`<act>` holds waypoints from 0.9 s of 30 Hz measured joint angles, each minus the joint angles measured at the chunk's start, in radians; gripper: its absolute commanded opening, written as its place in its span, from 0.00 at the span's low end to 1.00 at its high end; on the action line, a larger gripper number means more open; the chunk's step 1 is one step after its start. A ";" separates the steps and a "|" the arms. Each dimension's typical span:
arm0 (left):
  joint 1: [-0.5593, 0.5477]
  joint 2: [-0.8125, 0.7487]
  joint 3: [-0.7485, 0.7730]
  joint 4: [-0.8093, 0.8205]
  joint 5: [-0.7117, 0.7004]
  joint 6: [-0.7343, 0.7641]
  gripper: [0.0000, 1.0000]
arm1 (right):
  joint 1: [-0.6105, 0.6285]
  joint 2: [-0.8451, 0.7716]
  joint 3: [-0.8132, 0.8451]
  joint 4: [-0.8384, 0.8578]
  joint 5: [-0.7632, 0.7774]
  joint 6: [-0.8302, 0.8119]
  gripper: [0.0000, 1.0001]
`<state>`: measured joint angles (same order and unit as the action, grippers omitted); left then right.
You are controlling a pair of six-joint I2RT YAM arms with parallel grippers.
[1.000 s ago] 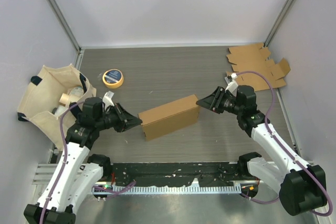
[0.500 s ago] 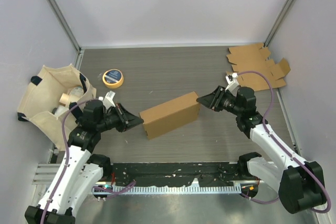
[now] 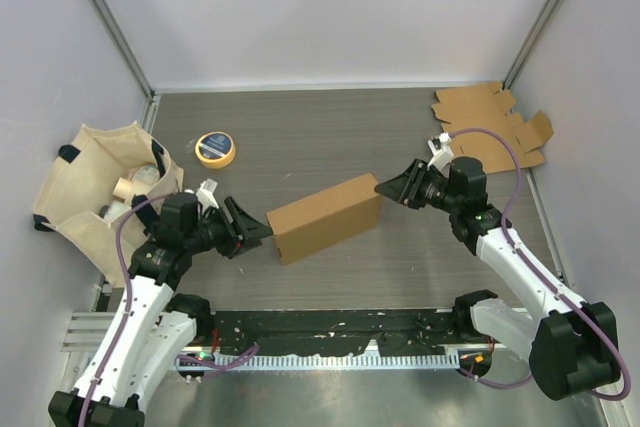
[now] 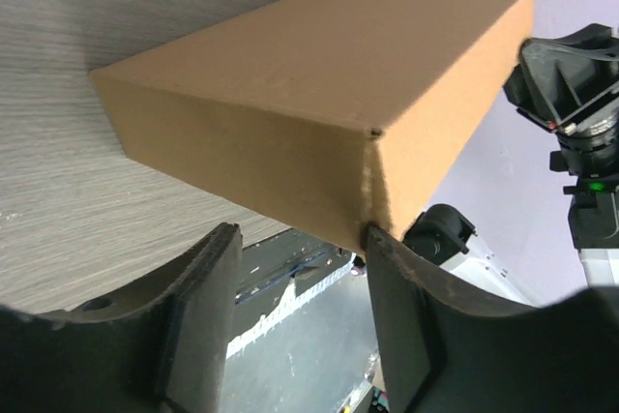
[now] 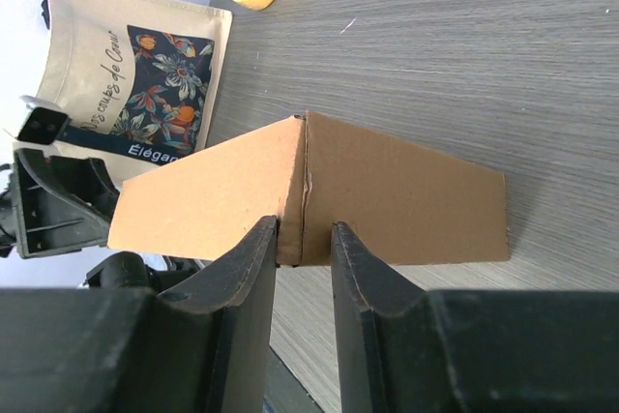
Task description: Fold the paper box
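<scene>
The paper box (image 3: 323, 218) is seen lying closed on the table (image 3: 330, 132), near the middle and a little toward the front. It is a long brown box. In the view from above, its long side is seen to run on a slant, from the near left up to the far right. One short end is pointed at the left arm and the other short end at the right arm. The box is stood on a narrow long side.

The left gripper (image 3: 263, 234) is found at the near left end of the box. Its two fingers (image 4: 397, 287) are spread well apart. The low corner of the box is met by one finger, and the other finger is kept off the box with a gap. Nothing is held by this gripper.

The right gripper (image 3: 382, 187) is found at the far right end of the box. Its two fingers (image 5: 256, 268) are set close together with only a thin gap. A corner edge of the box is seen in that gap, and each finger looks to be laid against a side of the box there. Whether the box is squeezed tight cannot be told.

A cloth bag (image 3: 95, 182) with flowers on it is seen at the left, a yellow tape roll (image 3: 215, 149) beside it, and flat cardboard pieces (image 3: 490, 127) in the far right corner.
</scene>
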<state>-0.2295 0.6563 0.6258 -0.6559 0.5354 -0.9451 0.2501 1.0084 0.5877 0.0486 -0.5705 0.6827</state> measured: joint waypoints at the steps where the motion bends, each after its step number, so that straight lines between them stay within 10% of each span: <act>1: 0.002 -0.008 -0.023 0.021 0.006 -0.013 0.63 | -0.002 0.000 -0.004 0.006 0.001 0.000 0.22; 27: 0.002 0.039 0.122 0.090 -0.016 -0.099 0.72 | 0.002 -0.024 -0.034 0.044 0.007 0.007 0.19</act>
<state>-0.2276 0.6952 0.7475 -0.5663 0.5198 -1.0443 0.2516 0.9844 0.5533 0.0925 -0.5636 0.6899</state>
